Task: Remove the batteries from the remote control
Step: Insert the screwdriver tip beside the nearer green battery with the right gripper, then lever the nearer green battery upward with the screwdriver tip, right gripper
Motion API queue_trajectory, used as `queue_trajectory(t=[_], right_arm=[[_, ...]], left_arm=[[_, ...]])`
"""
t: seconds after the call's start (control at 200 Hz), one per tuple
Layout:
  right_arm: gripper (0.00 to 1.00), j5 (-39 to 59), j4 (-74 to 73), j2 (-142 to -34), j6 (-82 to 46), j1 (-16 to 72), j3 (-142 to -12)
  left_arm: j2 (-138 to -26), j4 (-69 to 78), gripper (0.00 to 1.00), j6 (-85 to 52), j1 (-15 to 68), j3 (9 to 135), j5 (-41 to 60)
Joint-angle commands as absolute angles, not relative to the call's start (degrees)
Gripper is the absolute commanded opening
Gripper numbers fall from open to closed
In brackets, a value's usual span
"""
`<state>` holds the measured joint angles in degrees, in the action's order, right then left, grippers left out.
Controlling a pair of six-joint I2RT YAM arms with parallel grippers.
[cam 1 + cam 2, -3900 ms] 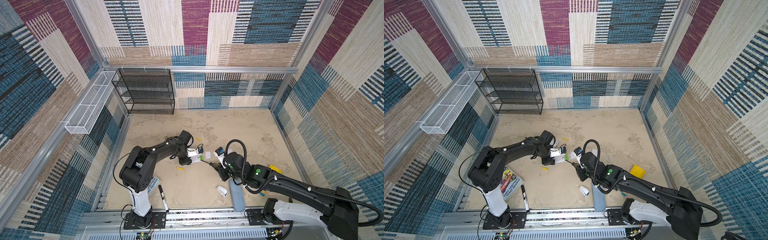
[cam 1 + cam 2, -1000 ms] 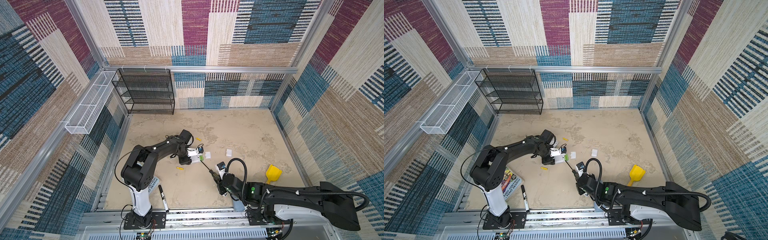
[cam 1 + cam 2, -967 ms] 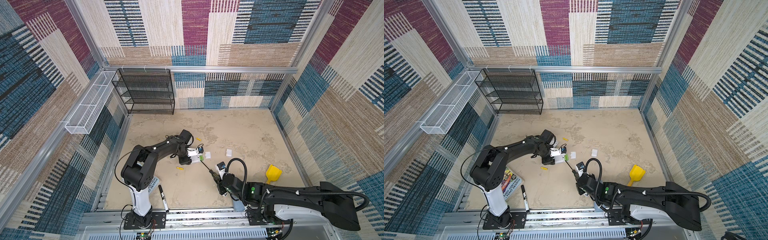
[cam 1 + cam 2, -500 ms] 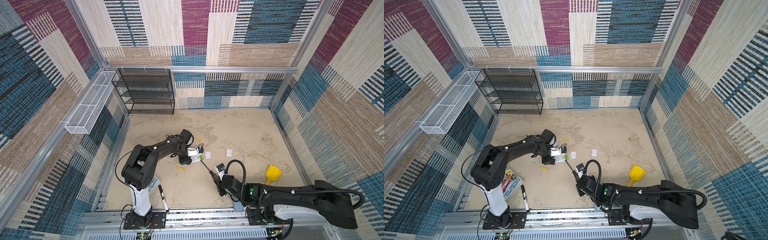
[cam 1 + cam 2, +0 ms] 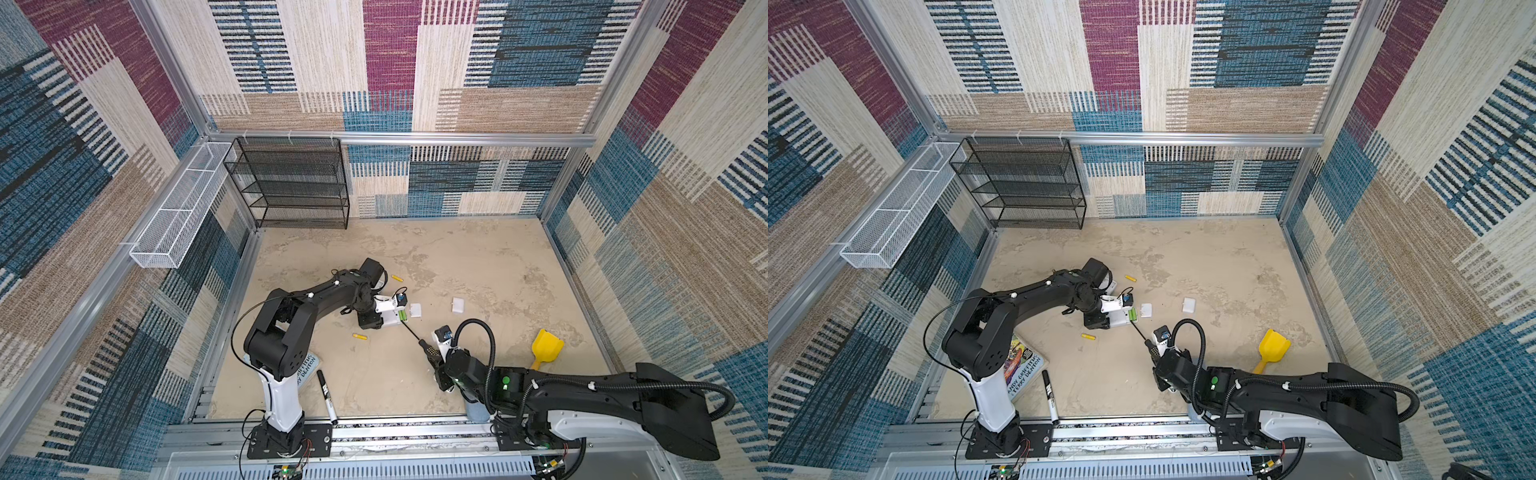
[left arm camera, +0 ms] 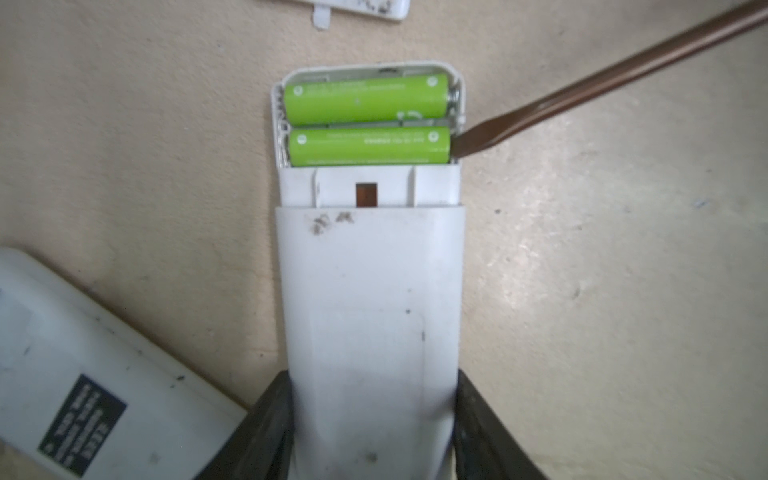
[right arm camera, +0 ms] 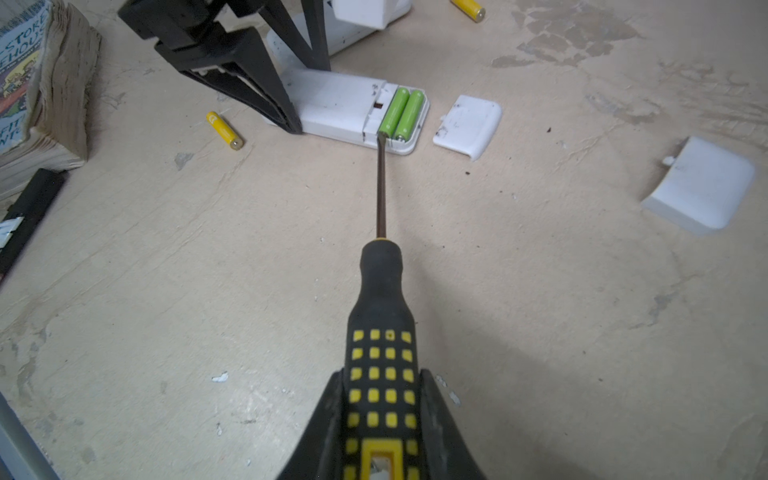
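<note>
Left hand [image 5: 1105, 320] grips remote [image 5: 1120, 318]; right hand [image 5: 1157, 358] holds screwdriver [image 5: 1140, 331], tip at green batteries [image 5: 1133, 314] in remote. Two yellow batteries [image 5: 1089, 336] loose on bench [image 5: 1225, 270].

Your cell is closed on three sides by walls [image 5: 390, 62] clad in woven patchwork panels of blue, maroon, beige and cream. The counter [image 5: 478, 257] is beige, stained and scuffed. A black mesh shelf rack [image 5: 291, 183] stands at the far left corner. A white wire basket [image 5: 178, 212] hangs on the left wall beside it. Light is even.
</note>
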<state>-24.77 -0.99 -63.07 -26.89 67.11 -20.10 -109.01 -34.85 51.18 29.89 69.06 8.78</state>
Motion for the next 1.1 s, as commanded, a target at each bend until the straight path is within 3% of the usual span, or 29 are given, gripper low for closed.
queue_trajectory(t=[0.0, 0.571, 1.097], right_arm=[[0.0, -32.4, -7.2, -62.3, -27.1, 67.0, -20.2], [0.0, -34.2, -8.9, -60.8, -26.2, 67.2, -19.4], [0.0, -29.8, -9.0, -67.8, -28.2, 67.5, -18.1]], left_arm=[[-111.6, -45.8, 0.4, 53.1, 30.1, 67.9, 8.2], [-112.6, -46.8, 0.39, 53.0, 30.1, 68.2, 8.2], [-112.8, -47.9, 0.37, 52.8, 30.1, 69.5, 9.4]])
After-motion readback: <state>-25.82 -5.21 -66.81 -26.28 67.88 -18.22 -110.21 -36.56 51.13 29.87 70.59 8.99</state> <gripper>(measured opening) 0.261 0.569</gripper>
